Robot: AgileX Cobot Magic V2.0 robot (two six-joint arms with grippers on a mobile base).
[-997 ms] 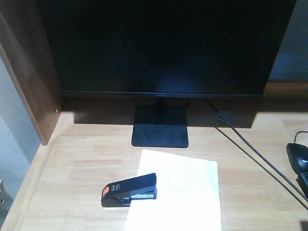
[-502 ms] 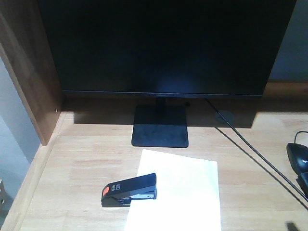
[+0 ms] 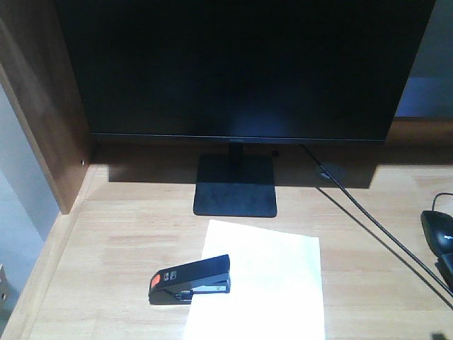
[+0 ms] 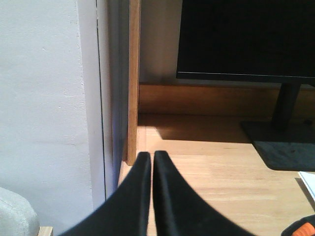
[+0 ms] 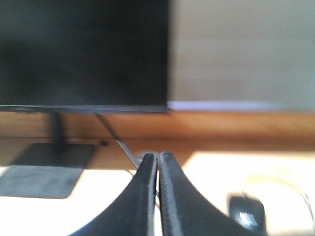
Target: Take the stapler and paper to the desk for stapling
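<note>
Front-facing view gives you the stapler (image 3: pixel 190 280) lying on the desk (image 3: pixel 106 248), its right end over the left edge of the paper (image 3: pixel 265 287), just in front of the monitor stand (image 3: pixel 236 185). Your left gripper (image 4: pixel 151 156) and right gripper (image 5: pixel 158 156) both have their fingers pressed together, gripping nothing.
</note>
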